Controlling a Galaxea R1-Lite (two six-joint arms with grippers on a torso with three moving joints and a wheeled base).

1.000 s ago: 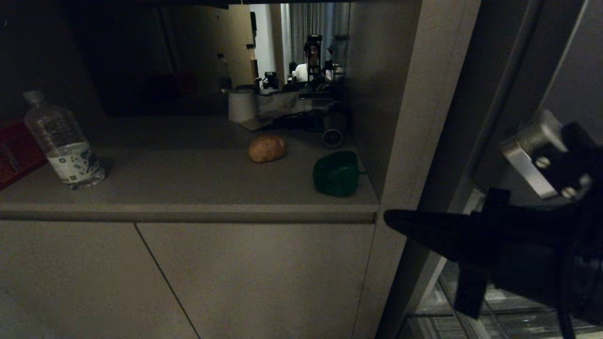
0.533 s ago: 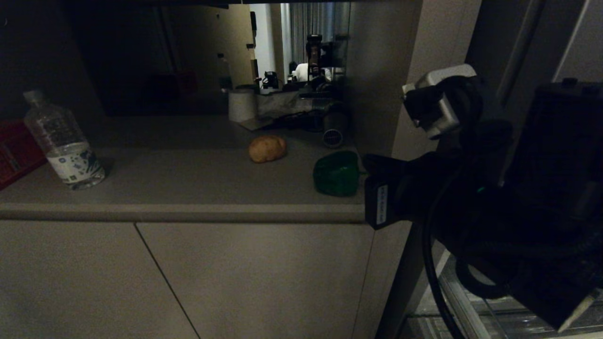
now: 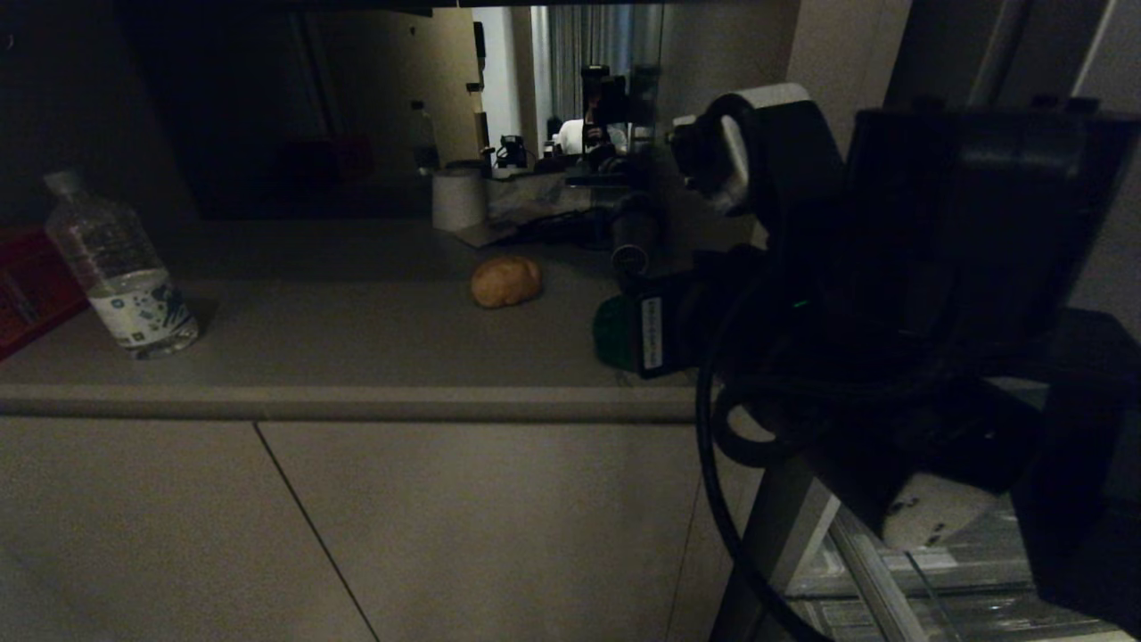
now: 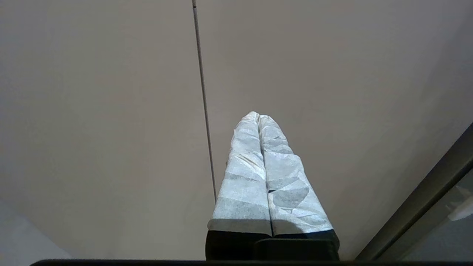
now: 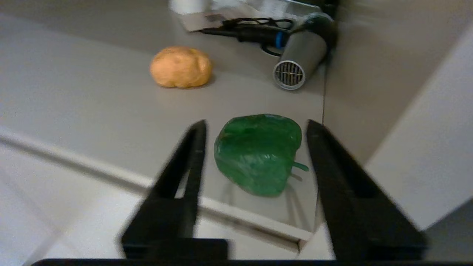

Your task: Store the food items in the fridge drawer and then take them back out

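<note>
A tan potato (image 3: 505,282) lies on the grey counter (image 3: 357,357), also clear in the right wrist view (image 5: 180,67). A green bell pepper (image 5: 258,153) lies at the counter's right end near the front edge. My right gripper (image 5: 255,123) is open, its black fingers (image 5: 192,155) standing on either side of the pepper, short of it and apart from it. In the head view my right arm (image 3: 847,267) covers most of the pepper (image 3: 609,334). The fridge drawer (image 3: 891,593) shows clear plastic at the lower right. My left gripper (image 4: 258,115) is shut and empty before a pale cabinet door.
A water bottle (image 3: 120,267) and a red box (image 3: 31,285) stand at the counter's left. A hair dryer (image 5: 301,61) with its cord and a paper roll (image 3: 458,199) lie behind the potato. A side wall (image 5: 369,74) rises just right of the pepper.
My right arm has swung up and left from beside the drawer to the counter's right end, now covering the pepper in the head view. Its fingers, together before, now stand apart.
</note>
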